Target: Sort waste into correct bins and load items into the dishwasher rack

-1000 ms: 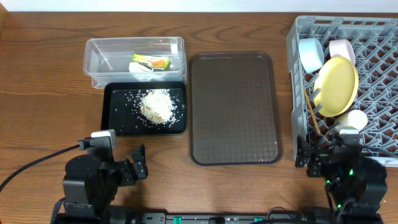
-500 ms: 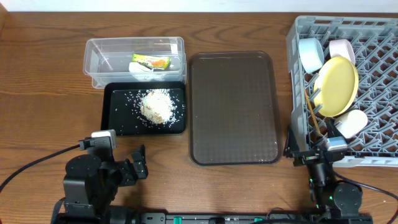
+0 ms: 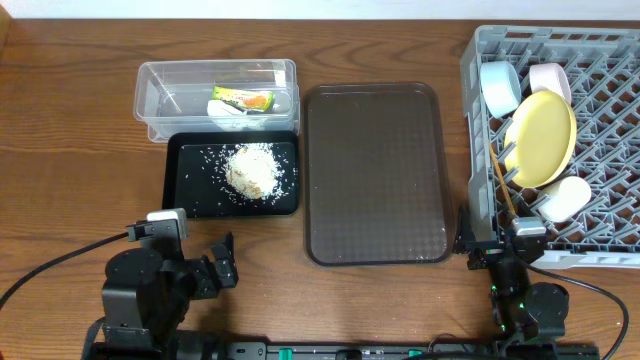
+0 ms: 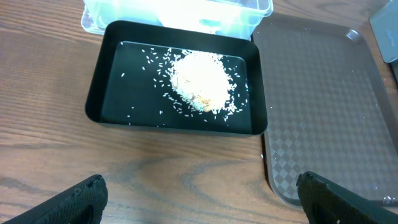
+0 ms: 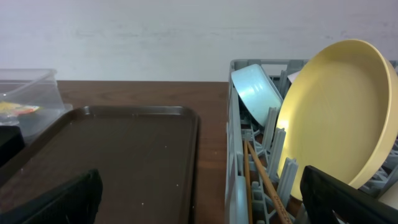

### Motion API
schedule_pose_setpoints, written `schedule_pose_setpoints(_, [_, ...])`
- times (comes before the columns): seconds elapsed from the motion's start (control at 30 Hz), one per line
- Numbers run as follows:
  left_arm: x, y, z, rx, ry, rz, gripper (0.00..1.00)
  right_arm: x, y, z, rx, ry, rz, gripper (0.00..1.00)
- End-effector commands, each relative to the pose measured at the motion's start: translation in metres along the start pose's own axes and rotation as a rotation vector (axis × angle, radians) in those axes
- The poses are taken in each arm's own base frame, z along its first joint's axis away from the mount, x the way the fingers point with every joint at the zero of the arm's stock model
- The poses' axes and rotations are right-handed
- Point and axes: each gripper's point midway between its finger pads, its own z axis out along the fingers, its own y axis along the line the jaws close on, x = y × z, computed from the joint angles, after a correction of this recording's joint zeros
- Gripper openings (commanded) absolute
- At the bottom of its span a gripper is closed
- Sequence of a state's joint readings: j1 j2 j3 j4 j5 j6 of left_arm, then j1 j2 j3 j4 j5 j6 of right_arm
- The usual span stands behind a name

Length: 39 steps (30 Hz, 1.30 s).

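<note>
The crumpled wrapper (image 3: 245, 100) lies in the clear tub (image 3: 160, 95). A heap of rice scraps (image 3: 253, 170) sits in the black tray (image 3: 185, 185). The grey rack (image 3: 600, 60) holds the yellow plate (image 3: 542, 138) on edge, a blue bowl (image 3: 498, 86), a pinkish bowl (image 3: 550, 78), a pale cup (image 3: 565, 198) and chopsticks (image 3: 502, 185). My left gripper (image 3: 222, 262) hangs open and empty over bare wood, in front of the black tray (image 4: 99, 81). My right gripper (image 5: 199, 186) is open and empty, low at the rack's front left corner (image 5: 231, 124), facing the plate (image 5: 336, 112).
A large dark brown serving tray (image 3: 375, 170) lies between the bins and the rack, with nothing on it. The rack's left wall stands just right of that tray. A pale wall closes off the table's far side.
My right arm has moved slightly left and down from near the cup in the rack toward the rack's front left corner. The cup stays in the rack. My left arm has not moved.
</note>
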<state>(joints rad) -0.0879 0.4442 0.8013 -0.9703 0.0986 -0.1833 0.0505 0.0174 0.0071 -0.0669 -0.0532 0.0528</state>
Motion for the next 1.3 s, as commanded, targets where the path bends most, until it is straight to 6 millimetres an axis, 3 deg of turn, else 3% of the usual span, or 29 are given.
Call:
schedule_pose_setpoints(0.0, [0.001,0.001,0.0,-0.005,0.001,-0.001,1.0,0.001,0.0,0.0,0.002,0.001,0.001,0.99])
schedule_pose_setpoints(0.73, [0.001,0.001,0.0,-0.005,0.001,-0.001,1.0,0.001,0.0,0.0,0.002,0.002,0.001,0.99])
schedule_pose_setpoints(0.9, [0.006,0.011,0.0,-0.049,-0.011,0.009,1.0,0.001,0.0,0.0,0.002,0.002,0.001,0.99])
schedule_pose_setpoints(1.27, [0.019,0.03,0.052,-0.042,-0.268,0.017,1.0,0.001,0.0,0.0,0.002,0.002,0.001,0.99])
